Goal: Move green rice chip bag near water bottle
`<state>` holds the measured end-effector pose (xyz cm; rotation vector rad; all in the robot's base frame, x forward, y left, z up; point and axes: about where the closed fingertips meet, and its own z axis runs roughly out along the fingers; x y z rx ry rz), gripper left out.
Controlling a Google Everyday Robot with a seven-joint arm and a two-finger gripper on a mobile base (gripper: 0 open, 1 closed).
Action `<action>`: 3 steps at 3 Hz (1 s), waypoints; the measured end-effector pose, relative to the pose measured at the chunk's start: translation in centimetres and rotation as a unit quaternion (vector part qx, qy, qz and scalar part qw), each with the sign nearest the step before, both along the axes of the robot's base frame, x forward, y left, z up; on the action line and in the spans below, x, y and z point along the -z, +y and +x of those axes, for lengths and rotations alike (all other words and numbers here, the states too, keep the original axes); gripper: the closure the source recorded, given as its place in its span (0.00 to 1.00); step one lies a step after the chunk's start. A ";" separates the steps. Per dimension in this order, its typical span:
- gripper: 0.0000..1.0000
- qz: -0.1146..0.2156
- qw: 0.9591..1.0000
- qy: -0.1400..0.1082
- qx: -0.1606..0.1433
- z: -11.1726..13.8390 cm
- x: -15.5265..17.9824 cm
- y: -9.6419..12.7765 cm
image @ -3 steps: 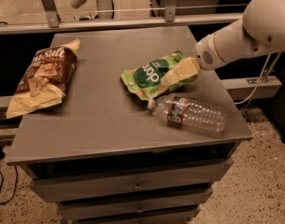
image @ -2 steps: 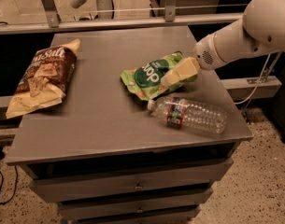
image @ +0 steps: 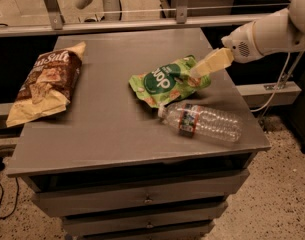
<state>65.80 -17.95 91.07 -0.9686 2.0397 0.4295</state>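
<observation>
Pale yellow gripper (image: 201, 70) at green bag (image: 164, 81) corner, green bag light green, dark green circle, white letters, bottle (image: 207, 123) below jaws clear, white cap, red-blue label, brown bag (image: 44, 86) far left brown-yellow, table (image: 102, 129) grey

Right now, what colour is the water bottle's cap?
The cap is white, camera view. The gripper is at the right end of the green rice chip bag.

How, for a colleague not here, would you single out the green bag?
On the table, look right of centre, behind the bottle. There lies the green bag, the gripper at its right end; unlike the brown bag at left, it is light green with a dark circle.
</observation>
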 end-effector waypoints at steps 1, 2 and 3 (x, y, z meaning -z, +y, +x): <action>0.00 0.004 0.999 -0.032 -0.005 1.1 -4.0 -2.9; 0.00 0.018 0.996 -0.084 -0.014 1.0 -9.7 -4.8; 0.00 0.021 0.994 -0.103 -0.012 1.1 -11.7 -5.1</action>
